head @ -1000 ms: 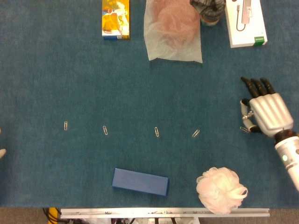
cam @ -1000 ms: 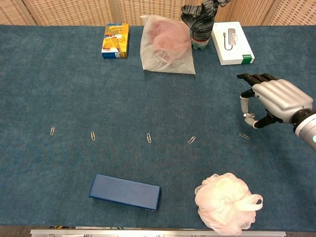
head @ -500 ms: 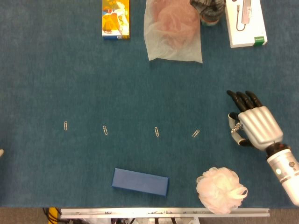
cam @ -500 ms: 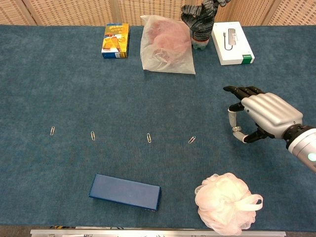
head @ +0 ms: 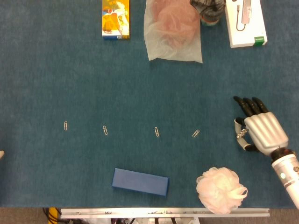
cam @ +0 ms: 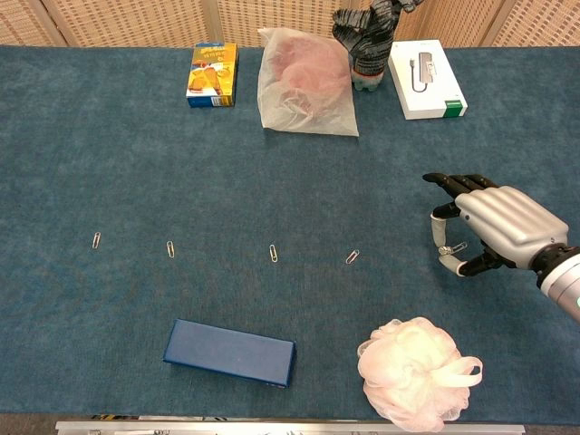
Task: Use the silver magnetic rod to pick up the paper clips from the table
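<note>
Right hand above the blue tabletop, its thumb and index fingertips pinching the silver magnetic rod, with one paper clip apparently clinging to it at the thumb side. Four paper clips lie in a row on the cloth, all on the thumb side of the fingers: the nearest paper clip sits near, the next farther on, and the last two well apart from the hand. The step in hand appears to be carrying the rod to the nearest clip; it is best done by keeping the rod's lower end low and level over the cloth, sweeping it along the row so that each clip jumps to the tip, and avoiding the pink bath pouf just below the wrist and the blue box beneath the row. The left hand shows only as a pale sliver at the head view's edge, so its fingers cannot be judged
</note>
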Controlling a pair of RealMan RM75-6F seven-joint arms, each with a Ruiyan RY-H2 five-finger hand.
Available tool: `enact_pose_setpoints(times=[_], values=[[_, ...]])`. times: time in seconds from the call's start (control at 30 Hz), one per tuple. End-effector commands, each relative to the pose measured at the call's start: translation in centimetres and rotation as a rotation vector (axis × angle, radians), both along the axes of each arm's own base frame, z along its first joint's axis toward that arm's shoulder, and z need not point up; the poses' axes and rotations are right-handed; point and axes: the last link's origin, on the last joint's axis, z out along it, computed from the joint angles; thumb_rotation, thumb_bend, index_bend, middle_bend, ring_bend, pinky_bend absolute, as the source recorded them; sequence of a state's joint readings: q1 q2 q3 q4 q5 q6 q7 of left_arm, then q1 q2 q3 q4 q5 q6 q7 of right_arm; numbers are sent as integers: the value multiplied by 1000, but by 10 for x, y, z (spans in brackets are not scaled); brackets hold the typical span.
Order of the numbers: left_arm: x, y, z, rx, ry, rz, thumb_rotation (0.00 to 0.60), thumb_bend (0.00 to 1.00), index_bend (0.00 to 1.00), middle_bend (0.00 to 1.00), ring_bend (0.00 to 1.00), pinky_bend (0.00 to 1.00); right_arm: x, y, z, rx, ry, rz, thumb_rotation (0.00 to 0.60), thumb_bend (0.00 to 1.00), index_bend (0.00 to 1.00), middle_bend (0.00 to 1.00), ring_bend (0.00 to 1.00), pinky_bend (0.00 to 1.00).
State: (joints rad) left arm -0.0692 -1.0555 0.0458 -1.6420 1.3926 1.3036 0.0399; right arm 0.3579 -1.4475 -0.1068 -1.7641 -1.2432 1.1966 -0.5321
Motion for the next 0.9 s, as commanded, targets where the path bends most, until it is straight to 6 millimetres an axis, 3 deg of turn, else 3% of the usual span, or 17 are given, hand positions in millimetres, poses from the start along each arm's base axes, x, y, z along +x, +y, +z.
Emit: enact_pose_setpoints(times=[0.03, 0.5, 0.9], values=[[0, 0, 0, -1, 1, 1, 600, 28, 467, 349, 208, 55, -2, 0, -1, 1, -2, -10, 600, 315, 633, 37, 0, 0], [0, -2, 1, 0, 4, 2, 600, 28, 467, 349, 208, 55, 37, -14, 5, -28, -98, 103, 600, 314, 633, 37, 0, 0], [1, -4, 5, -15, 17, -5, 600, 28, 467, 349, 208, 55, 67, -24, -22, 54, -168, 173, 600, 315, 633, 37, 0, 0]])
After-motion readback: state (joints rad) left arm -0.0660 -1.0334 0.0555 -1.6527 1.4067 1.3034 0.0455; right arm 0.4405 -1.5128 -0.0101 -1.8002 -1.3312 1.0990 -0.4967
